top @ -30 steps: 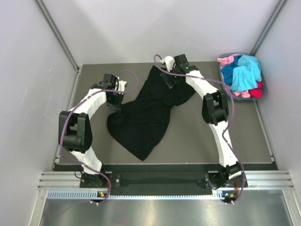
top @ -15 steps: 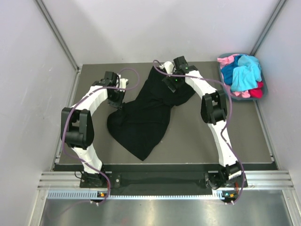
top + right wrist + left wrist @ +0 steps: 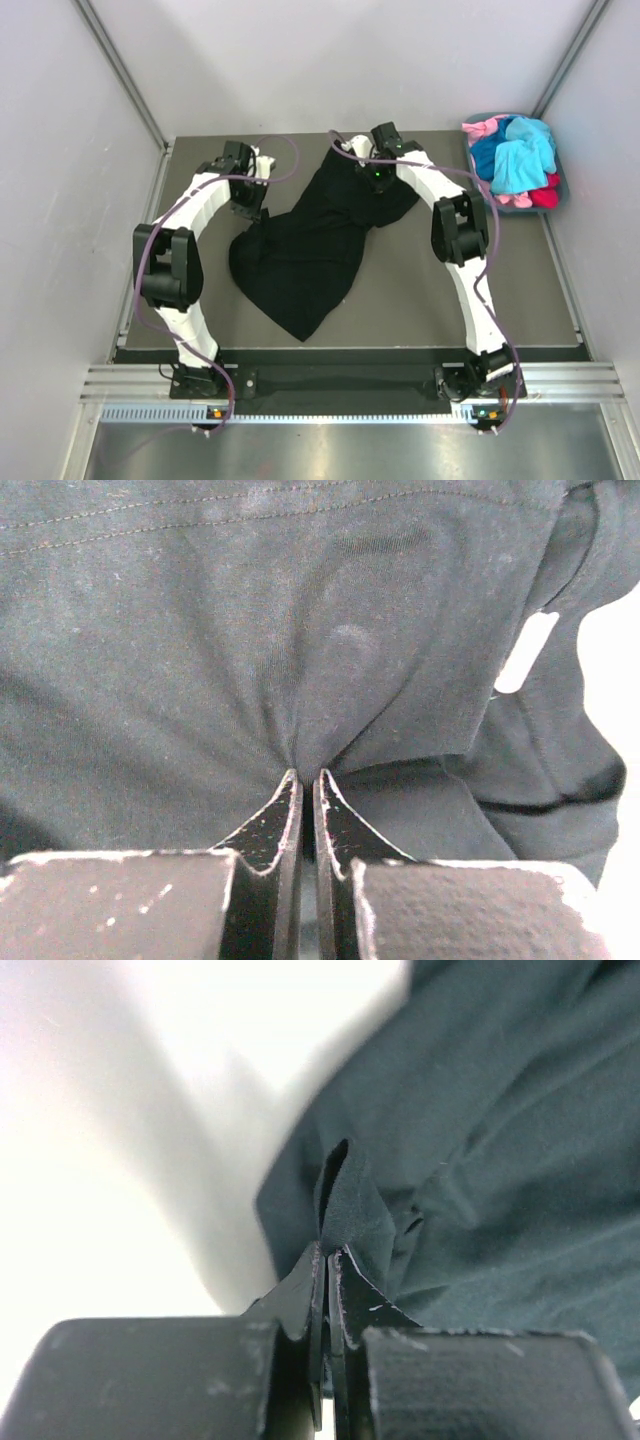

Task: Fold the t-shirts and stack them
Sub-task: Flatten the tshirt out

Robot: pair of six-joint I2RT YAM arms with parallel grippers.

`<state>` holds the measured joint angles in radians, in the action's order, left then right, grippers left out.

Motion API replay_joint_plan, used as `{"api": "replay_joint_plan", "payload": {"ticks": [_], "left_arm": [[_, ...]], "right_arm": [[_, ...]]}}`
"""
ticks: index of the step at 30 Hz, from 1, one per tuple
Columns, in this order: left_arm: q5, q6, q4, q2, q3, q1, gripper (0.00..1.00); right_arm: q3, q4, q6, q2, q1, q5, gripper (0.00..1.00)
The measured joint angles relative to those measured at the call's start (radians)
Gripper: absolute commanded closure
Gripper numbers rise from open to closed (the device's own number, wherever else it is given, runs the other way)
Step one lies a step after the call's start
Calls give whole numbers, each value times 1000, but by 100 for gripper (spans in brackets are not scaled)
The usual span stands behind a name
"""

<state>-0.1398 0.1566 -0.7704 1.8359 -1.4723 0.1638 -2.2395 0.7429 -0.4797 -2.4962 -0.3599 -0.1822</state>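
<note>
Gripping the black t-shirt (image 3: 310, 240), crumpled on the worktop (image 3: 420, 290), with left end effector (image 3: 327, 1260) and right end effector (image 3: 305, 780) both squeezed shut on small folds; could have slipped out if pulled too fast.

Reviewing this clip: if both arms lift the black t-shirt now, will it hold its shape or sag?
Probably floppy: the black t-shirt lies rumpled, and cloth puckers where the right gripper pinches it. Likely to sag between holds, since the left gripper pinches only an edge fold. Matte knit probably won't slip.
</note>
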Motion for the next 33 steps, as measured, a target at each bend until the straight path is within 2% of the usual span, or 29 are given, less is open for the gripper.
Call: {"api": "replay_joint_plan", "payload": {"ticks": [6, 10, 15, 18, 19, 21, 22, 23, 28, 31, 33], "left_arm": [[-46, 21, 6, -36, -156, 0, 100], [-49, 18, 91, -220, -157, 1, 100], [42, 103, 183, -404, -213, 2, 100], [55, 145, 222, -460, -205, 2, 100], [51, 151, 225, -474, -188, 2, 100], [30, 157, 217, -493, -138, 2, 100], [20, 157, 201, -494, -116, 2, 100], [11, 156, 183, -488, -95, 2, 100], [-29, 137, 90, -419, -55, 2, 100], [-55, 121, 62, -366, -73, 2, 100], [-77, 114, 43, -325, -106, 2, 100]], "right_arm": [[114, -1, -10, 179, 3, 121, 100], [272, -16, -32, 459, 6, 184, 100], [536, -31, -75, 865, 14, 221, 100], [671, 5, -94, 993, 16, 198, 96], [724, 22, -98, 1020, 15, 181, 86], [831, 65, -109, 1041, 15, 150, 73], [877, 93, -121, 1038, 13, 131, 61], [914, 130, -134, 1028, 13, 113, 59], [948, 283, -208, 975, 11, 28, 52], [871, 291, -213, 958, 14, 8, 55], [760, 273, -208, 900, 24, -2, 57]]}}
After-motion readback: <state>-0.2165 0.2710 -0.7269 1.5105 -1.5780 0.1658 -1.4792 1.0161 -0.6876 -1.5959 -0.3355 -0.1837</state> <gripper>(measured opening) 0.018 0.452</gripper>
